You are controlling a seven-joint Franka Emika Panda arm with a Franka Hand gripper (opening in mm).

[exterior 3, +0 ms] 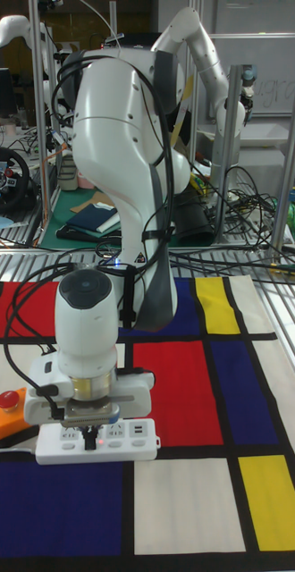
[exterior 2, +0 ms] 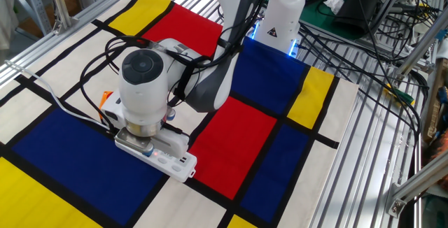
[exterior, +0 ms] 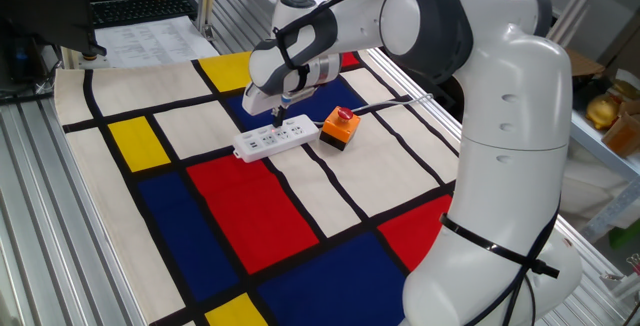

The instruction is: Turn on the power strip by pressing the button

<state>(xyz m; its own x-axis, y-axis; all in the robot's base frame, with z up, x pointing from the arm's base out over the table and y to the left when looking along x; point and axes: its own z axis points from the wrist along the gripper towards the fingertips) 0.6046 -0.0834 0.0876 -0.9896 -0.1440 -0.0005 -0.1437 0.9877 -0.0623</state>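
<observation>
Orange-and-black box (exterior: 339, 129) with red domed button (exterior: 345, 114) sat on colour-block mat (exterior: 250, 206); keyboard (exterior: 140, 8) and printed papers (exterior: 140, 40) lay beyond mat; steering wheel (exterior 3: 2, 178) stood at left in tall fixed view
</observation>
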